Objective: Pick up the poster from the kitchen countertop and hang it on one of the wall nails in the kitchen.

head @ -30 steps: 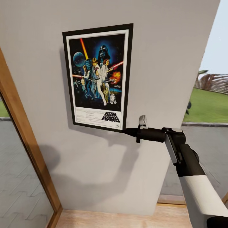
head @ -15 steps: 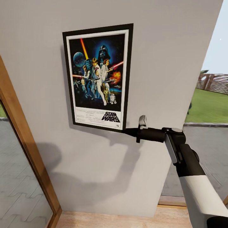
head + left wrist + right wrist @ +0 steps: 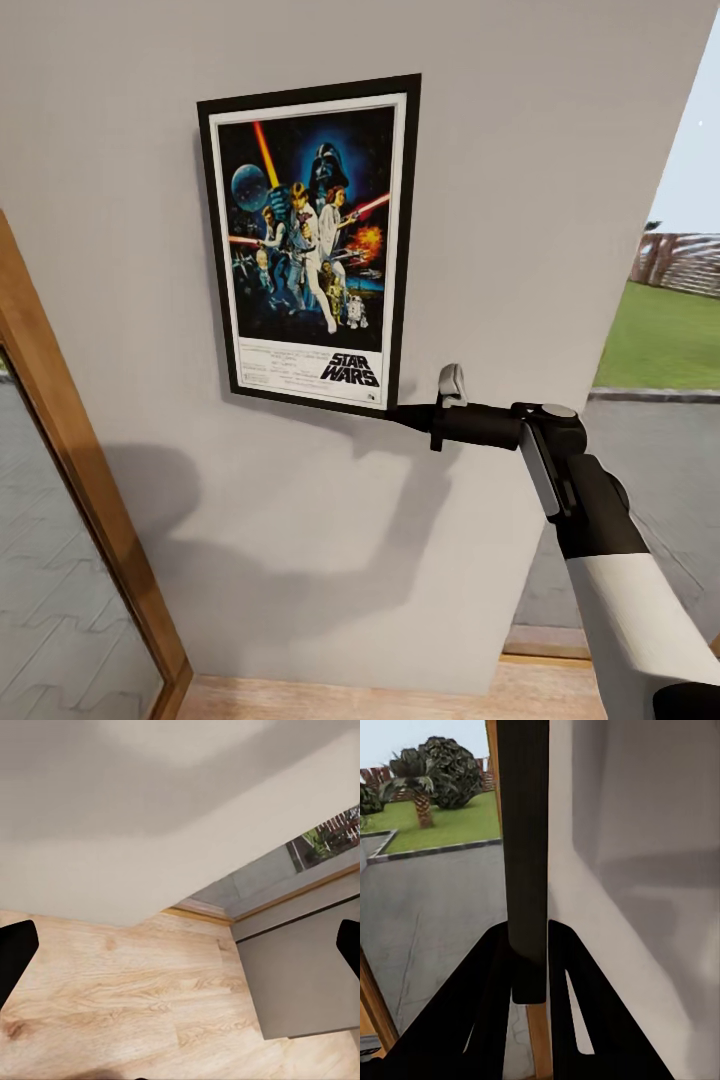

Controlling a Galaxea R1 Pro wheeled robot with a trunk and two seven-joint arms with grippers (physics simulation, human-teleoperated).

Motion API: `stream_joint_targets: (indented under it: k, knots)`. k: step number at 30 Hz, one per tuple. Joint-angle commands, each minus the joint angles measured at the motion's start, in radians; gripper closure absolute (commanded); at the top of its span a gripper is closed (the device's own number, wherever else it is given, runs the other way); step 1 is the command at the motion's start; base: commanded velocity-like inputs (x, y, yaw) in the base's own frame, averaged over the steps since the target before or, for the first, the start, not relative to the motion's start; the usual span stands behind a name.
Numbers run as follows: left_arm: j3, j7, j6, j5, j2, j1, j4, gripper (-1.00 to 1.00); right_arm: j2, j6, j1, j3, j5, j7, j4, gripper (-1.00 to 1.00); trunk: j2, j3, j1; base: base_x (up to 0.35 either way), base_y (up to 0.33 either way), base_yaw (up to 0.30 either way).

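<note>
Only the view drifts; poster (image 3: 308, 243) and right fingers (image 3: 398, 412) hold, pinching its lower corner. Release remains; left fingers (image 3: 180, 945) spread.

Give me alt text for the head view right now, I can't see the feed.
A framed Star Wars poster is held upright against a grey wall, with the right gripper clamped on its lower right corner. A wooden door frame runs down the left; grass and paving show past the wall's right edge.
</note>
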Motion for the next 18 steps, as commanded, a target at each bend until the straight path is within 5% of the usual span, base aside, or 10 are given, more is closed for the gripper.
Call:
stream_joint_targets:
  k: [1,18]
  knots:
    - [-0.009,-0.001,-0.006,0.007,0.0,0.0,0.0,-1.0,-0.001,0.011,-0.001,0.002,-0.009,0.0,0.0,1.0,-0.001,-0.001,0.0,0.01,0.0,0.0]
    - [-0.009,-0.001,-0.006,0.008,0.005,0.0,0.0,-1.0,-0.001,0.011,0.0,0.002,-0.009,0.0,0.0,1.0,-0.001,-0.001,0.0,0.069,0.0,0.0]
